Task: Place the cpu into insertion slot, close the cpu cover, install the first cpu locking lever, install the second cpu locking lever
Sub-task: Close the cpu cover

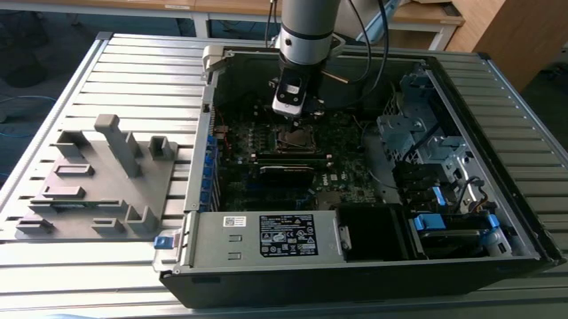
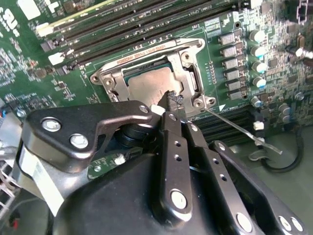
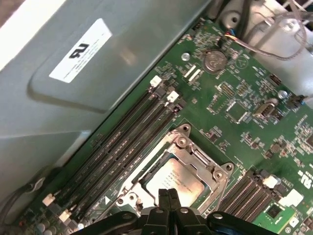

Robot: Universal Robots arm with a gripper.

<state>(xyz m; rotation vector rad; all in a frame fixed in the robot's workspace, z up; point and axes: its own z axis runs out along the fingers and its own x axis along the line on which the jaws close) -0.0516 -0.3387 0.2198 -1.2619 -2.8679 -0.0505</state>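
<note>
1 gripper (image 1: pixel 296 118) is held by the arm inside the open computer case (image 1: pixel 355 279), which is set on the slatted table (image 1: pixel 133 73) (toward the table's edge at the exterior view's right). A grey moulded fixture (image 1: pixel 98 179) is laid on the same table, near the edge at the exterior view's left and apart from the case.

The gripper's 2 fingers (image 2: pixel 171 142) are seen pressed together in both wrist views, with no gap between them, and nothing can be made out in their grasp. Their tips (image 3: pixel 168 194) are positioned at one edge of the insertion slot (image 1: pixel 297 138), just over the rim of the cpu cover (image 3: pixel 195 157); whether the metal is actually touched cannot be told.

The cpu (image 2: pixel 146 87) is seated in the slot, near the middle of the motherboard (image 3: pixel 244 112), and its dull silver top is shown through the cover's square window. The cover is laid flat over it (frame down around the chip).

1 locking lever (image 2: pixel 242 129), a thin wire rod, is seen angled away from a corner of the socket, across the neighbouring memory slots. More memory slots (image 3: pixel 122 142) are lined up along the socket's opposite side, between it and a grey metal box (image 3: pixel 98 58) at the board's edge.
</note>
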